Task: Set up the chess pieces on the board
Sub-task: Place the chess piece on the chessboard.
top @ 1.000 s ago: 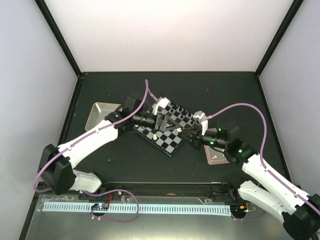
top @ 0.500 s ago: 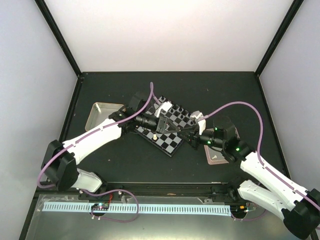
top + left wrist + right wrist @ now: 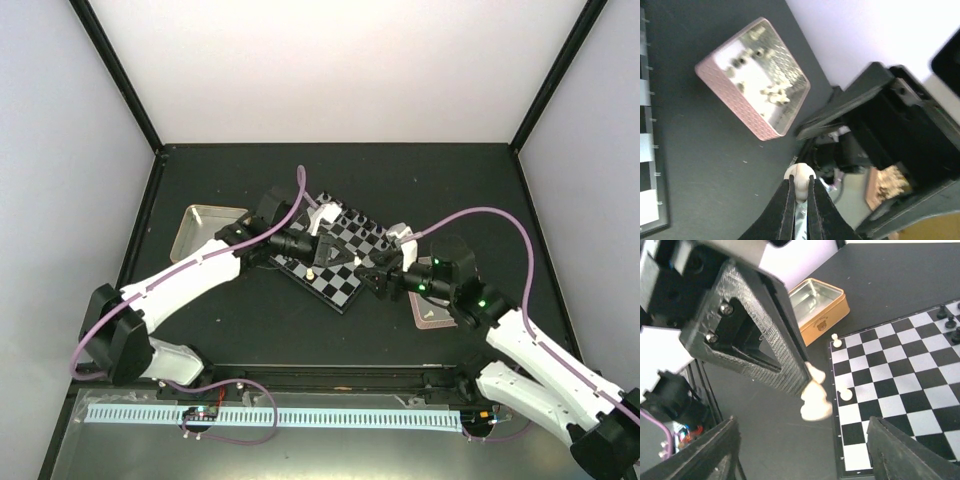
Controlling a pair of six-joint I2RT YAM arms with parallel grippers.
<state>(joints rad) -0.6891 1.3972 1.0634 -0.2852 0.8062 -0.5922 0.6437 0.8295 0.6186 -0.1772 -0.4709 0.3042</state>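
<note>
Early stage: left gripper (image 3: 799, 189) clamps one cream piece (image 3: 799, 178); right gripper (image 3: 802, 450) gapes, empty. The board (image 3: 920, 385) carries few pcs (image 3: 845, 394); more lie in pink tray (image 3: 730, 105).

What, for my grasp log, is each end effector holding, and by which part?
Left end effector: small cream-white chess piece, pinched across its body, rounded end protruding. Right end effector: nothing.

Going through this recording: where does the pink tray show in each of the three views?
Top external: the pink tray lies just right of the board, partly under an arm.
Left wrist: upper left of the picture, the pink tray seen at an angle with small pieces inside.
Right wrist: not in it.
Shared landmark: the board, at the left edge in the left wrist view and at the right in the right wrist view.
</note>
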